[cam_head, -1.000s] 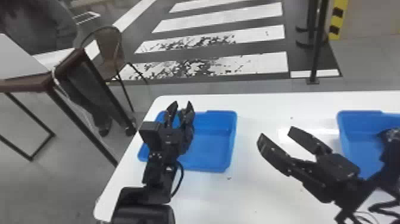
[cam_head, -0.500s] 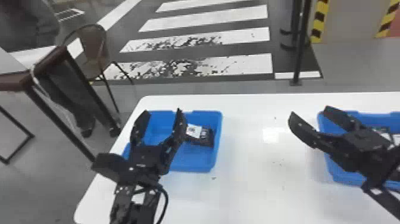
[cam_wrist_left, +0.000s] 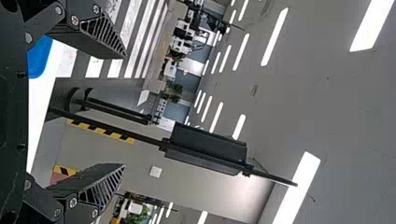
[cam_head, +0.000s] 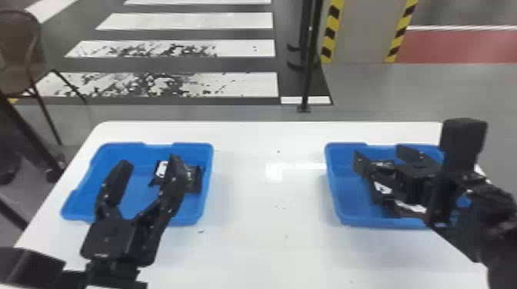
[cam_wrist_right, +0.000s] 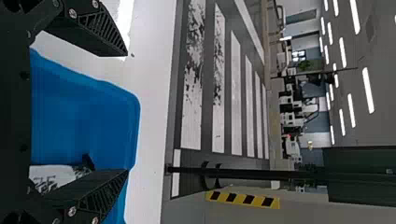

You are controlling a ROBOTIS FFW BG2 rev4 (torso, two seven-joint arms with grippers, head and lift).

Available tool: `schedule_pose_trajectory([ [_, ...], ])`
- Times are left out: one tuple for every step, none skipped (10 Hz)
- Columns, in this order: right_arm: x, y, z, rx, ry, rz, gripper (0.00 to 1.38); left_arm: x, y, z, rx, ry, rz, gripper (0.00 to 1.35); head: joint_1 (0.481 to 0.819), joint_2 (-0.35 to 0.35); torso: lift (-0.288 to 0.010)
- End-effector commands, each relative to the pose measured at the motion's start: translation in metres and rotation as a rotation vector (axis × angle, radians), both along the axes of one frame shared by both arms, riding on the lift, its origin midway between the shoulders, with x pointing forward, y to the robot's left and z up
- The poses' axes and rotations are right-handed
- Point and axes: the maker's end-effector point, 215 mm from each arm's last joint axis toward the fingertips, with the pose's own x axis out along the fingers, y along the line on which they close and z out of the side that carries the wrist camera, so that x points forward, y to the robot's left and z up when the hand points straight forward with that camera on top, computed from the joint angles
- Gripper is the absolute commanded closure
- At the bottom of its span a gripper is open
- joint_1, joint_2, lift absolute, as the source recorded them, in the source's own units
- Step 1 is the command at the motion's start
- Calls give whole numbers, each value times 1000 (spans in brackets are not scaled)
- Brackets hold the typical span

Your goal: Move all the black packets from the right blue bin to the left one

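Observation:
My left gripper (cam_head: 150, 163) stands open over the left blue bin (cam_head: 140, 196) in the head view, with one finger crossing in front of the black packets (cam_head: 194, 180) lying in that bin's right part. Over the right blue bin (cam_head: 346, 200), my right gripper (cam_head: 380, 154) is open above several black packets with white labels (cam_head: 381, 188), partly covered by the gripper and arm. The left wrist view has the left gripper (cam_wrist_left: 125, 111) with its fingers wide apart. In the right wrist view, the right gripper (cam_wrist_right: 127, 113) holds nothing between its tips; a white-labelled packet (cam_wrist_right: 53, 175) lies behind one finger.
Both bins stand on a white table (cam_head: 265, 200), with bare tabletop between them. Beyond its far edge are a black post (cam_head: 307, 69) and a striped floor. A chair (cam_head: 23, 53) stands at the far left.
The left gripper has opened from nearly closed, and packets now show in the left bin. The right gripper has moved from between the bins to over the right one. The head view has turned right.

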Motion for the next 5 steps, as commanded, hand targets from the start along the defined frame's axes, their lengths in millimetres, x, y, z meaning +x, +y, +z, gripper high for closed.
schedule_pose_trajectory([
  [-2,-18,-23,-34,82,-40,148,-2,16,-8,7,25,36,222,695,-18,-140],
  [-10,-36,-37,-68,141,-82,148,-4,20,-9,11,28,46,222,695,-27,-140],
  [-14,-43,-46,-78,173,-98,148,-4,20,-8,14,24,48,226,695,-33,-140],
  [-17,-47,-52,-92,204,-109,148,-4,21,-2,13,3,53,226,695,-46,-140],
  [-16,-52,-58,-102,230,-119,148,-4,19,1,7,-4,49,226,695,-50,-140],
])
